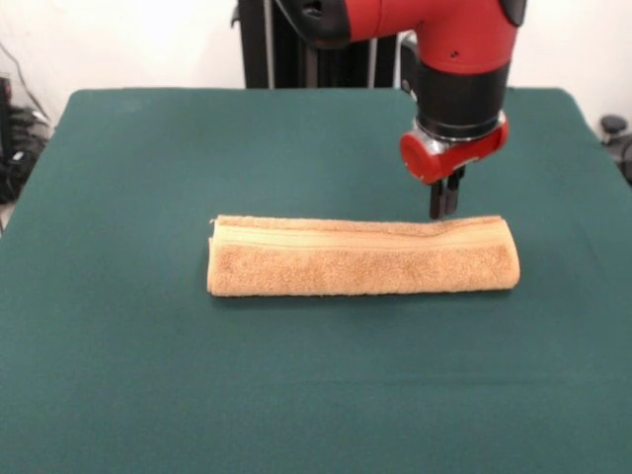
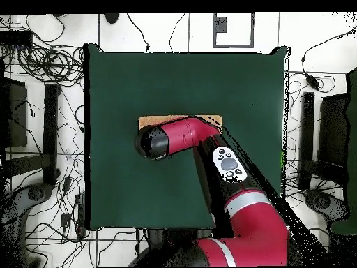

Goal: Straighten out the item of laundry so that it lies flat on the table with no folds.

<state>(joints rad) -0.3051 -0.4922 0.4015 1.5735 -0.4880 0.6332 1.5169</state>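
Observation:
The orange-tan towel (image 1: pixel 361 259) lies in the middle of the dark green table (image 1: pixel 316 395), folded into a long narrow band running left to right, with a paler woven stripe along its far edge. My gripper (image 1: pixel 445 209) hangs straight down at the towel's far edge near its right end. Its fingers stand close together and the tips touch that edge. I cannot tell whether any cloth is between them. In the overhead view only a thin strip of the towel (image 2: pixel 157 121) shows above the arm, which hides the gripper.
The red arm (image 2: pixel 183 136) reaches across the table (image 2: pixel 181 77) from the base side and covers most of the towel from above. Cables and stands lie on the floor around the table. Wide green surface surrounds the towel on all sides.

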